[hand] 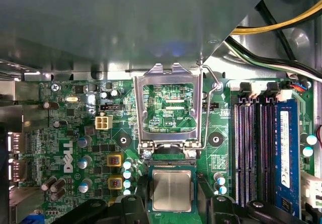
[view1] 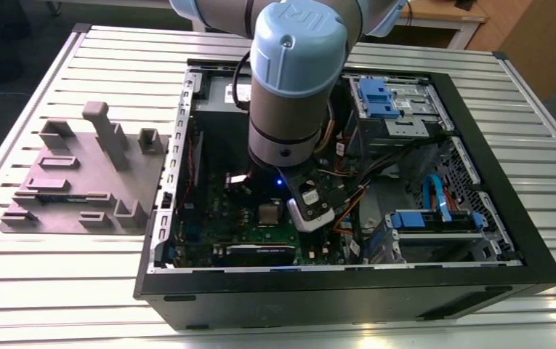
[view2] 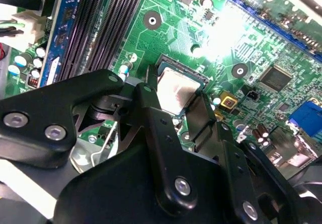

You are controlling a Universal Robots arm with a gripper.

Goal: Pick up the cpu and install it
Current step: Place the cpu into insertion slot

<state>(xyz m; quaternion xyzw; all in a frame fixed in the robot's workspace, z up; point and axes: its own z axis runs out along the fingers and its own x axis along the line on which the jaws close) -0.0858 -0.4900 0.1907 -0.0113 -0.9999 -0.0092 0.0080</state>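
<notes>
Gripper [view2: 175, 102] is sitting low inside the case [view1: 307, 302], just past the hinge end of the open frame [hand: 140, 108], and it's clamping the cpu [hand: 172, 191]: fingers [view2: 151, 97] are pressing on two opposite edges, nothing on the top face, going by both wrist views

cpu is lying flat and level in the socket [hand: 171, 163] right beside the frame's hinge, square to it, rim looking flush with the socket border. Frame is standing flipped open, so nothing is covering the chip. Lever [hand: 217, 86] is running along the frame's side, and the ram slots [hand: 251, 148] are lying just beyond the frame on that same side

Handling, my read: chip is looking light, thin and fully stiff, so no flex to worry about. The metal lid is looking smooth and likely slippery, so an edge grip on the darker rim is making more sense than anything on top. Fragile part is probably the underside plus the socket contacts, so I'm treating it as zero-force: level, no sliding sideways, no pushing down
</notes>
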